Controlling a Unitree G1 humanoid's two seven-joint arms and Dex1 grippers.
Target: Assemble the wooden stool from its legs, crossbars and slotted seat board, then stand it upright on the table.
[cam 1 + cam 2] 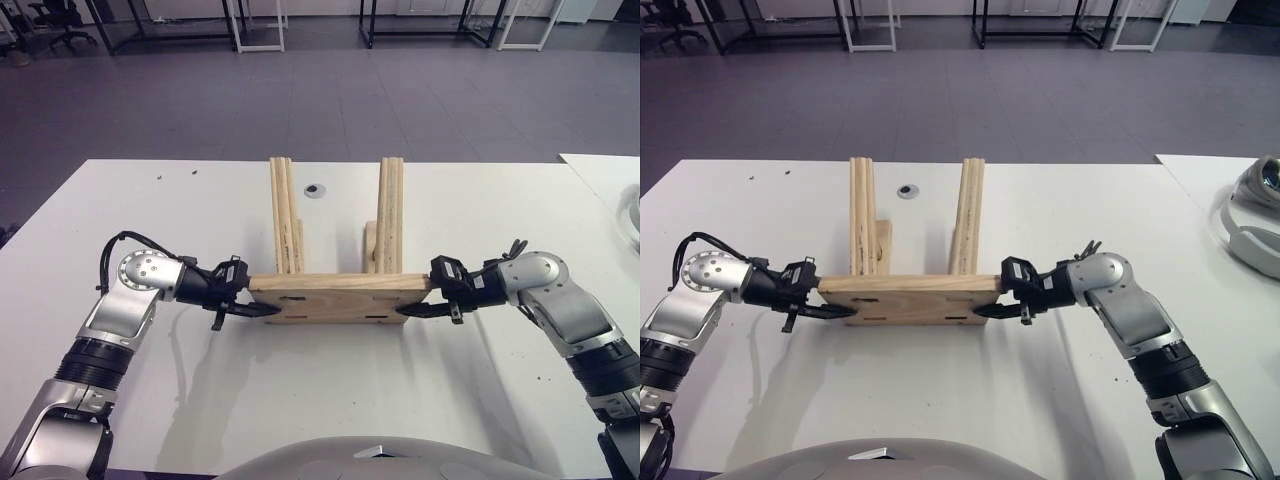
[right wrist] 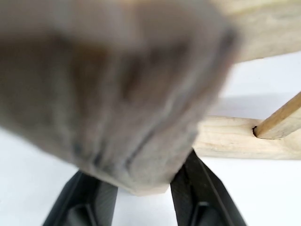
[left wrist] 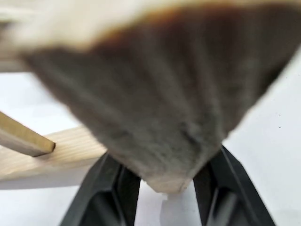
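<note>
While left claw (image 1: 258, 303) and right claw (image 1: 418, 300) clamp the seat board (image 1: 338, 298), white table (image 1: 300, 400) before grey floor (image 1: 320, 100).

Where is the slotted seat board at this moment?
In the left eye view the seat board is on edge at the middle of the table, clamped at its ends by the left tool and right tool.

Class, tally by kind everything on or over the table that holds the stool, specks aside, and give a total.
wooden stool: 1
grippers: 2 (left gripper, right gripper)
round grey disc: 1
Total: 4
</note>
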